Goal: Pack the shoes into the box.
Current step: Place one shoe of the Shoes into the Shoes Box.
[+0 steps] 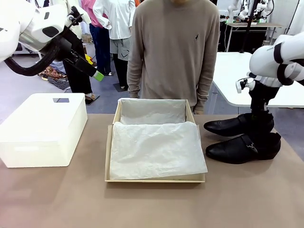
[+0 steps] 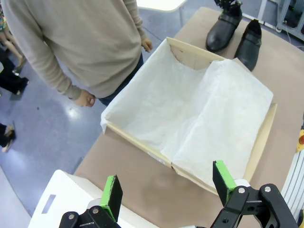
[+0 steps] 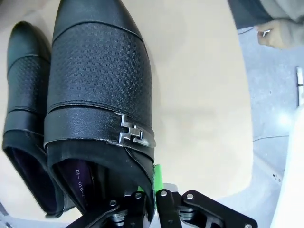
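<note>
Clamping shut on the collar of the far shoe [image 1: 228, 126], just off the table [image 1: 152, 209] R of the box [image 1: 108, 152], the right gripper [image 3: 154, 180] is pinching thin leather only, probably risking slip or toe-down swing at lift; left gripper [image 2: 167, 183] is hanging open, empty.

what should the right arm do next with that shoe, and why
Probably lift straight up a little. The right fingers are shut on the collar of the buckled shoe, which is just off the table beside its mate. Rising first should clear the box wall before any swing toward it.
</note>
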Controlling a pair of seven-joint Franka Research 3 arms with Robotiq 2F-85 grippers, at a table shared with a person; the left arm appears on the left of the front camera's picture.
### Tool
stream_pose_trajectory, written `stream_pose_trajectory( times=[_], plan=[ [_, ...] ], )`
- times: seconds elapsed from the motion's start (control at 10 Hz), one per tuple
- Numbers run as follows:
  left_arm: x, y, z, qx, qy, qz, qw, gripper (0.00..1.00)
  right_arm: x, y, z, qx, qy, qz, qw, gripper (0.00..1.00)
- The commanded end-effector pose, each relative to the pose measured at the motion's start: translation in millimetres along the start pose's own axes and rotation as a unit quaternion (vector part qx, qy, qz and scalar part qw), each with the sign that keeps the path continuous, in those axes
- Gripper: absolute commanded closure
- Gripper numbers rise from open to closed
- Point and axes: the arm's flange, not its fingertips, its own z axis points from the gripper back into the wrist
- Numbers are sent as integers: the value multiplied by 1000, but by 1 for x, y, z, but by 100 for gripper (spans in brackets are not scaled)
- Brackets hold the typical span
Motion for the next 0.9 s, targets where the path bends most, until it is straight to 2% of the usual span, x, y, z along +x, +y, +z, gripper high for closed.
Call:
stream_pose_trajectory(
  times=[0.0,0.2,0.5,0.8],
  plan=[
    [-2,2,0,-6,-7,-4,1000,0,6,0,35,17,-6,-28,999,100],
    [-2,2,0,-6,-7,-4,1000,0,19,10,71,19,-5,-36,999,100],
    [-2,2,0,-6,-7,-4,1000,0,51,29,114,4,26,-26,999,100],
    [-2,2,0,-6,-7,-4,1000,0,87,46,138,-3,55,-9,998,100]
  ],
)
